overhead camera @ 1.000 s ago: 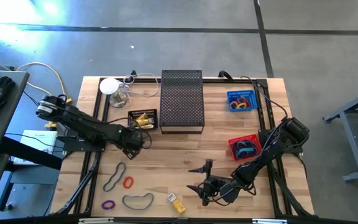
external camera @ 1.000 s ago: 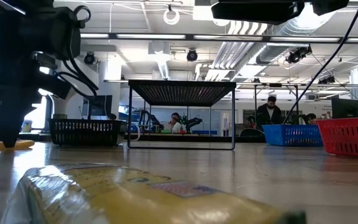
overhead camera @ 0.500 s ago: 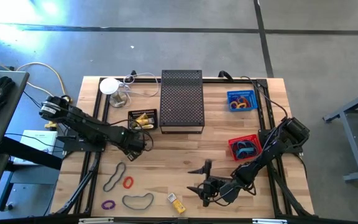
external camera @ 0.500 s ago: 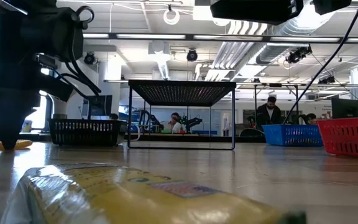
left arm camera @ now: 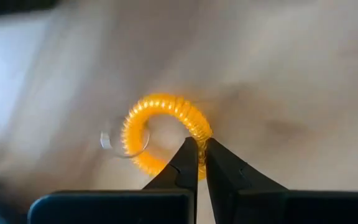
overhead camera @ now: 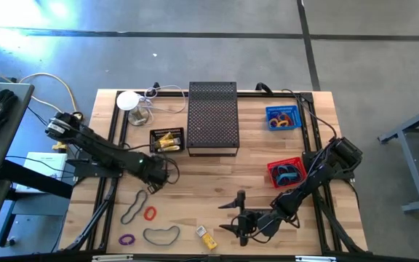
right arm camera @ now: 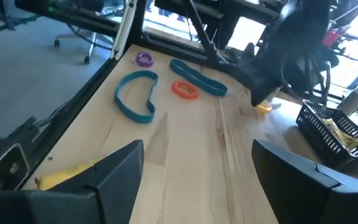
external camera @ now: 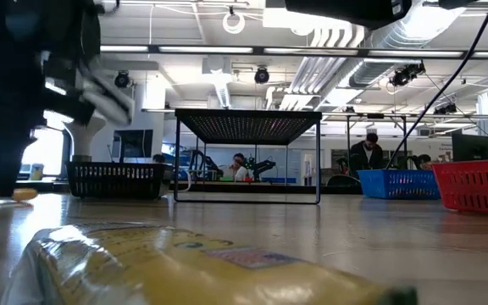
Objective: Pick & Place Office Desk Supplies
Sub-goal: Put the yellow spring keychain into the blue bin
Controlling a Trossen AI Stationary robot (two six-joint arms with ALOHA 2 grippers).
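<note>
My left gripper (overhead camera: 153, 186) points down at the table's left middle and is shut on a small yellow coiled loop (left arm camera: 163, 132), which also shows in the low view (external camera: 3, 193) and the right wrist view (right arm camera: 263, 107). Toward the near edge lie two large dark loops (overhead camera: 133, 207) (overhead camera: 161, 234), a red loop (overhead camera: 150, 213), a purple loop (overhead camera: 126, 239) and a yellow rectangular piece (overhead camera: 206, 237), all flat on the wood. My right gripper (overhead camera: 234, 213) waits open near the front edge, right of the yellow piece. My left gripper pinches the yellow loop's coiled band at one spot on its rim (left arm camera: 201, 132), at the fingertips. One finger stands inside the loop and one outside. The fingers come from above, pointing down. Whether the loop rests on the table or hangs just clear, I cannot tell.
A black mesh stand (overhead camera: 212, 118) rises at the far middle, with a black basket (overhead camera: 167, 140) of yellow items to its left. A blue basket (overhead camera: 283, 117) and a red basket (overhead camera: 286, 172) holding loops sit at the right. A white object (overhead camera: 129, 102) stands far left.
My left gripper has shut its fingers on the yellow loop and has shifted a little toward the table's near edge.
</note>
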